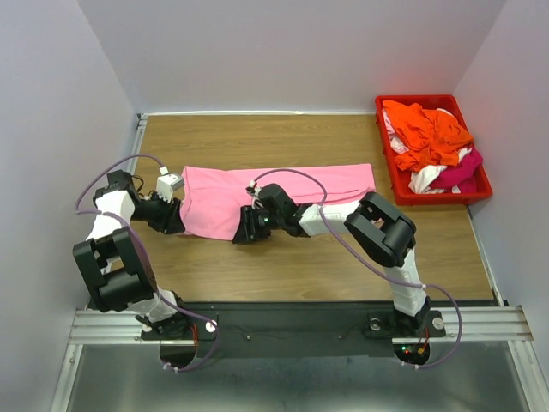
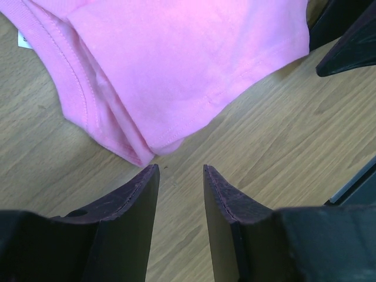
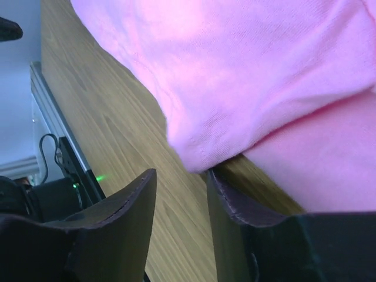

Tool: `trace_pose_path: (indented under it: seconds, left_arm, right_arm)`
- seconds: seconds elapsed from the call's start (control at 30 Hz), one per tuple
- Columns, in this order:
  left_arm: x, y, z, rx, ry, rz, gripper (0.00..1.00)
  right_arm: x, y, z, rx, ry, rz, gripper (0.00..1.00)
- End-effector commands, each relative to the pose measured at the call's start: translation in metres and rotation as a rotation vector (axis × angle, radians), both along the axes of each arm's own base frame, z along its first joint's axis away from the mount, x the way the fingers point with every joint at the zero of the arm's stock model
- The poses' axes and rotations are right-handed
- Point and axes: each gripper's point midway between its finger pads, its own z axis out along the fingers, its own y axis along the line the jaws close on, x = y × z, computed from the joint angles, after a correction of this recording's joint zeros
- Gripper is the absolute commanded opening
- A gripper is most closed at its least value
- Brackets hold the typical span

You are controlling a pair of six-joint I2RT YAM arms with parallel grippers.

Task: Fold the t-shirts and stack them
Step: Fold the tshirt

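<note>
Pink shirt (image 1: 283, 193): light, limp, layers slide. Pinch folded near-edge corners. Left hand (image 2: 181, 170) and right hand (image 3: 181, 173) part-open, empty.

Left arm (image 1: 116, 257) & right arm (image 1: 382, 227): black joint housings w/ white links, bases bolted on aluminium rail (image 1: 497, 322). Purple-grey cables (image 1: 300, 174) loop up from rail. Red/green LEDs (image 1: 410, 350) by rail, at right arm's base. Fingers (image 2: 126, 223) dark, wedge-shaped, rough edges.

Pale grey walls (image 1: 257, 51) enclose a wood-grain table (image 1: 300, 270) on three sides. An aluminium rail (image 1: 103, 324) runs along its near edge, with grey floor (image 1: 300, 382) below. The light is even.
</note>
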Motion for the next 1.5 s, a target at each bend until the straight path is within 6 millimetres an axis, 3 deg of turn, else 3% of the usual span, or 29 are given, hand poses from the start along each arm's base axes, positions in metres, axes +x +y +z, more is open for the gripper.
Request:
trace_pose_path:
  seconds: [0.0,0.13,0.23,0.47,0.57,0.77,0.87,0.9,1.17,1.47]
  left_arm:
    - [0.003,0.000,0.012,0.023,-0.064,-0.037,0.48]
    - [0.003,0.001,0.012,0.049,-0.091,-0.069,0.48]
    - [0.004,0.001,0.009,0.090,-0.116,-0.108,0.48]
    - [0.016,-0.007,0.005,0.177,-0.175,-0.169,0.48]
    - [0.024,-0.015,0.011,0.122,-0.167,-0.148,0.49]
    - [0.030,-0.025,0.018,0.034,-0.160,-0.144,0.53]
    - [0.035,-0.026,0.023,0.035,-0.197,-0.141,0.57]
    - [0.037,-0.026,0.024,0.033,-0.204,-0.139,0.65]
    - [0.053,-0.025,0.021,0.014,-0.215,-0.149,0.66]
    - [0.041,-0.036,0.012,0.021,-0.209,-0.187,0.67]
  right_arm:
    - [0.007,0.012,-0.010,0.004,0.004,-0.046,0.42]
    - [0.009,0.017,0.009,0.041,-0.007,-0.034,0.09]
    - [0.009,0.023,0.030,0.078,-0.012,-0.009,0.01]
    - [0.026,0.027,0.065,0.144,-0.015,0.015,0.01]
    - [0.043,0.026,0.084,0.180,-0.033,0.009,0.01]
    - [0.070,0.024,0.100,0.214,-0.062,-0.014,0.01]
    - [0.083,0.022,0.105,0.231,-0.061,-0.027,0.00]
    - [0.086,0.021,0.107,0.235,-0.061,-0.030,0.01]
    - [0.098,0.020,0.111,0.251,-0.063,-0.040,0.01]
    - [0.104,0.022,0.112,0.260,-0.054,-0.052,0.01]
